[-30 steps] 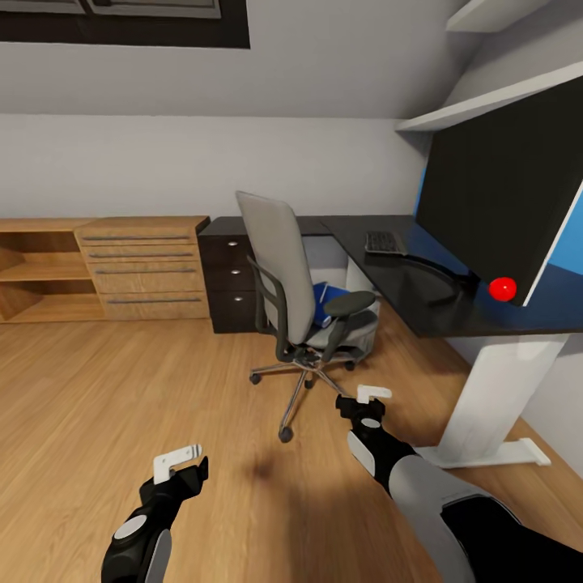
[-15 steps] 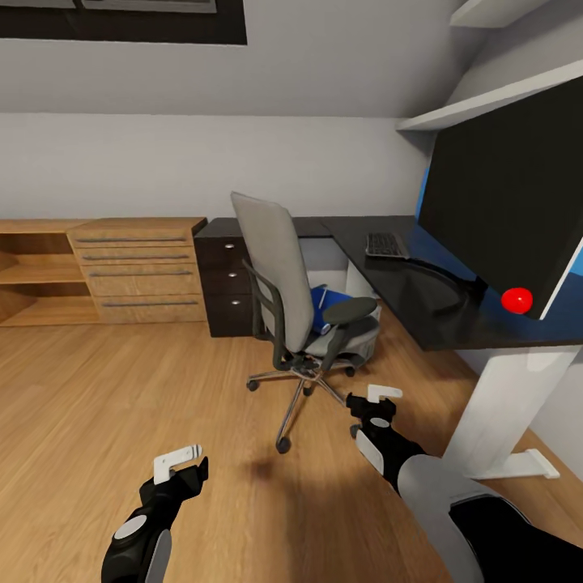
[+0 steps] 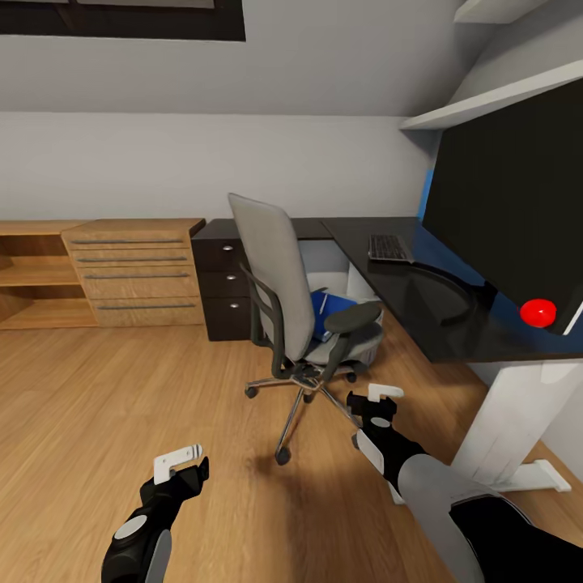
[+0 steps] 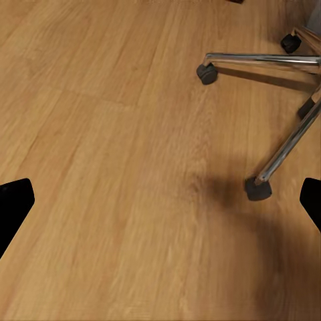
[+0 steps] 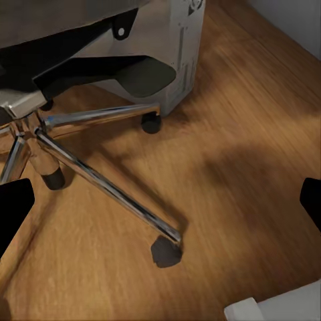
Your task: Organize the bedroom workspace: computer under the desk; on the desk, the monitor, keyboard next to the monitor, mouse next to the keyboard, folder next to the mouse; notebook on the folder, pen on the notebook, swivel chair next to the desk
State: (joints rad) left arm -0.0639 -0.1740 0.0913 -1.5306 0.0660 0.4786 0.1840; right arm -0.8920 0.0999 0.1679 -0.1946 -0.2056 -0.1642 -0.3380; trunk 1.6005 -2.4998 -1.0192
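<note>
Grey-backed swivel chair on a chrome star base standing on the wooden floor just beside the long black counter, flat bright blue folder lying on its seat. Slim dark keyboard and wide black-fronted monitor on the counter. Pale grey computer tower behind the chair's legs. Left gripper and right gripper both spread apart, empty, low over the floor.

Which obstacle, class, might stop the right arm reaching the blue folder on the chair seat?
Probably the near armrest: the folder lies behind it on the swivel chair, and the right gripper hangs low, in front.
</note>
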